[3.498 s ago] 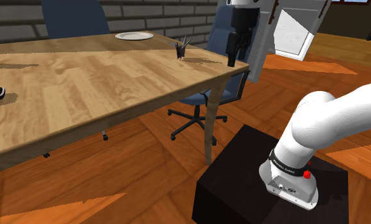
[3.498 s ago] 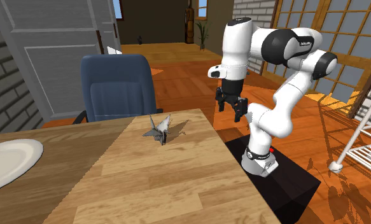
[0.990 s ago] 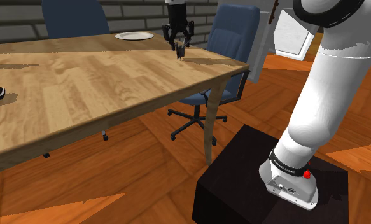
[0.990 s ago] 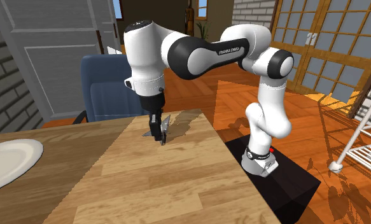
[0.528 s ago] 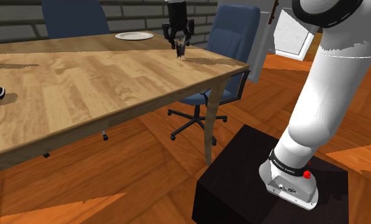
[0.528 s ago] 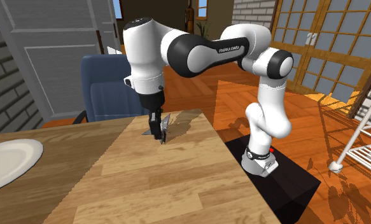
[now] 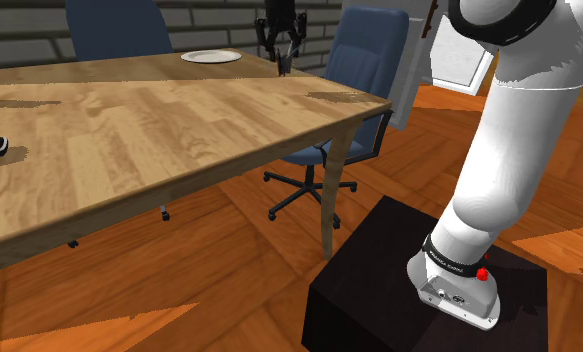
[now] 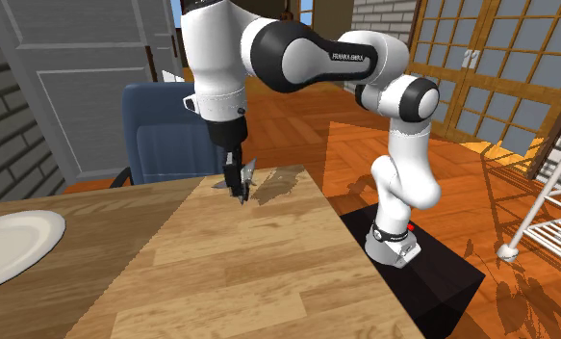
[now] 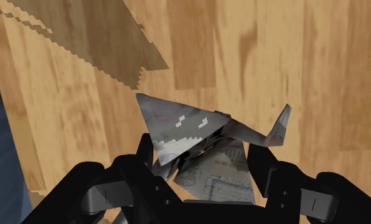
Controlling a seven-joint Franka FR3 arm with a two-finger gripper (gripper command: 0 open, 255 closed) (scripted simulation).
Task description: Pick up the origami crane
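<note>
crane clamped in claw, clear of tabletop

origami crane: grey-white folded paper w/ faint printed marks, pointed wings, one tip sticking out past a finger. gripper narrowed onto the crane's body, a finger on each side, both touching. second ext. view: crane hangs just above the wooden table, its shadow on the wood beside it. position: over the table corner nearest the blue chair, inside both edges. chair just behind that edge. white plate well apart, bare wood between
</note>
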